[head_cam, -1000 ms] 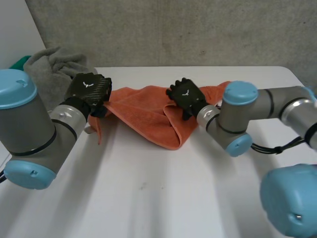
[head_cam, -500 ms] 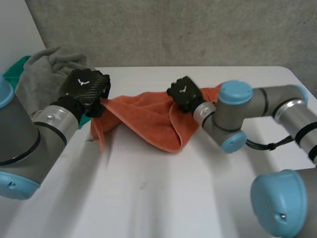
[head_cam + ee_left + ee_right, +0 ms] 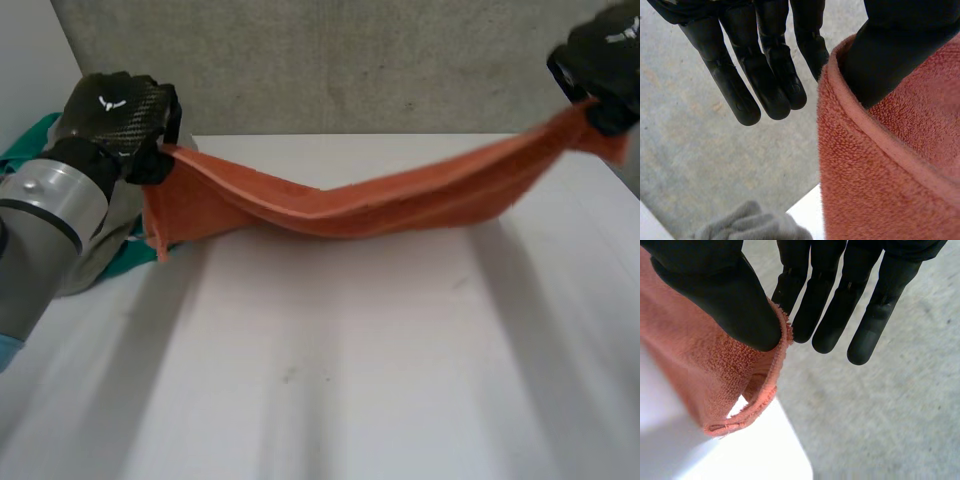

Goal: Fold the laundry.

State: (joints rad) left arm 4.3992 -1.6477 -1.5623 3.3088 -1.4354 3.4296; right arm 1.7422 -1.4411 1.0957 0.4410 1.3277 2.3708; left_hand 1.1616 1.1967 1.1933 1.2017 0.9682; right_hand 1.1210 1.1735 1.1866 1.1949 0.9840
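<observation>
Half second back, orange towel [image 3: 380, 205] lay bunched on table [image 3: 330, 380]. Now I hold it lifted clear and stretched wide above table's far half. My left hand [image 3: 115, 115] pinches one end, thumb against finger, other fingers straight. My right hand [image 3: 605, 60] pinches opposite end likewise. Long axis runs side to side across table, sagging mid-span, right end higher. Judgement: towel opened out, ready to lay flat for first fold.

Terry, carbon weave, gritty concrete.
The orange towel [image 3: 380, 205] is nubbly looped terry with a stitched hem; the left hand [image 3: 112, 110] shows a glossy carbon-weave back, the right hand [image 3: 730, 300] looks matt and smooth; the table [image 3: 350, 360] is smooth white, the wall [image 3: 350, 60] rough concrete, the grey cloth [image 3: 750, 225] fleecy.
</observation>
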